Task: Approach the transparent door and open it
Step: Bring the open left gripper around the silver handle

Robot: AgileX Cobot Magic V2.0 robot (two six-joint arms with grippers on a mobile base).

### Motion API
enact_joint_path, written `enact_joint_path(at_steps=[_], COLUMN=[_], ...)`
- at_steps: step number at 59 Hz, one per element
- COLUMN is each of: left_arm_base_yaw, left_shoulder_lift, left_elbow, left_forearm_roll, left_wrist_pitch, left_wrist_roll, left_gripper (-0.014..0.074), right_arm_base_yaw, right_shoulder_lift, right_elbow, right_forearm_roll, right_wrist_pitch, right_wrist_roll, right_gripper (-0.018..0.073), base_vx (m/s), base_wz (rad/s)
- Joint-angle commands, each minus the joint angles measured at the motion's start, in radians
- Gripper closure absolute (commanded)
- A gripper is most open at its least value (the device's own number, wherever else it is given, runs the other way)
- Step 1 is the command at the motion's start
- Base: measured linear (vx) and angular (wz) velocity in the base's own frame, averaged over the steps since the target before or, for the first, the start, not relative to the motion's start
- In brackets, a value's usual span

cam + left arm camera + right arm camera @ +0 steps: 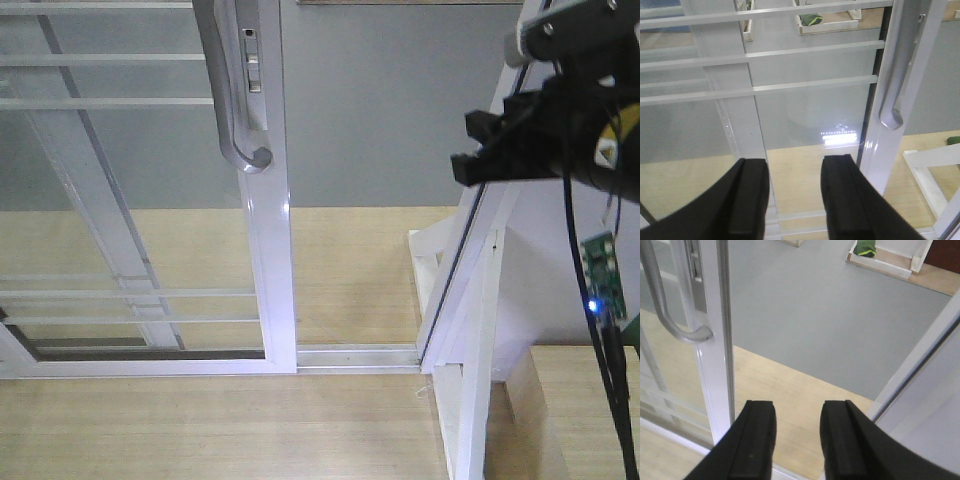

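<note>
Status: transparent door (268,250) stands at left of the front view, apart from the white post (478,330), with floor track (355,357) exposed between. Handle (232,100) untouched. Left gripper (795,197) and right gripper (797,440) both spread, holding nothing.

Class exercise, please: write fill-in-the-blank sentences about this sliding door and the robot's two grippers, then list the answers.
1. The long curved handle on the transparent door is coloured ____.
2. In the front view, that handle sits near the door's ____ edge.
3. The left gripper and right gripper both stand ____, holding nothing.
4. The thin white bars across the glass run ____.

Missing words: grey; right; open; horizontally.
</note>
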Motion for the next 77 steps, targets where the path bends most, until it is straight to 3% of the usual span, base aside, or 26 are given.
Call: enact_joint_path(at_steps=[1,10,16,28,35,46,59,72,77], left_arm_base_yaw=[-0.017,-0.100,-0.168,-0.238,-0.252,-0.252,-0.252,-0.251,-0.251], left_shoulder_lift=[0.029,0.140,0.237,0.443,0.557,0.675,0.769,0.862,0.897], left_elbow=[-0.028,-0.028,-0.028,-0.029,-0.032,-0.044,-0.198,-0.361,-0.415], left_forearm_roll=[-0.058,-0.095,-0.094,-0.068,-0.031,-0.030,-0.007,-0.049,-0.053], left_wrist_pitch=[-0.093,-0.157,-0.261,-0.681,-0.839,-0.958,-0.960,-0.957,-0.958], left_wrist_roll=[0.001,0.070,0.079,0.079,0.068,0.035,0.024,0.027,0.063], left_gripper=[0.0197,0.0197,0.0197,0.0197,0.0197,0.0192,0.0123,0.0089,0.0089], right_arm_base_yaw=[-0.006,-0.006,-0.006,-0.006,-0.006,-0.006,-0.006,-0.006,-0.006], right_shoulder_lift=[-0.121,-0.233,-0.263,-0.267,-0.266,-0.266,-0.266,-0.266,-0.266], right_elbow=[0.068,0.157,0.174,0.174,0.174,0.174,0.174,0.174,0.174], right_forearm_roll=[-0.004,-0.004,-0.005,-0.004,0.001,0.045,0.048,0.048,0.048], right_wrist_pitch=[-0.083,-0.077,-0.071,-0.072,-0.072,-0.071,-0.032,0.021,0.028], right_wrist_roll=[0.024,0.091,0.113,0.114,0.114,0.114,0.114,0.114,0.114], right_gripper=[0.0252,0.0252,0.0252,0.0252,0.0252,0.0252,0.0252,0.0252,0.0252], base_vx=[0.00,0.00,0.00,0.00,0.00,0.00,0.00,0.00,0.00], base_wz=[0.00,0.00,0.00,0.00,0.00,0.00,0.00,0.00,0.00])
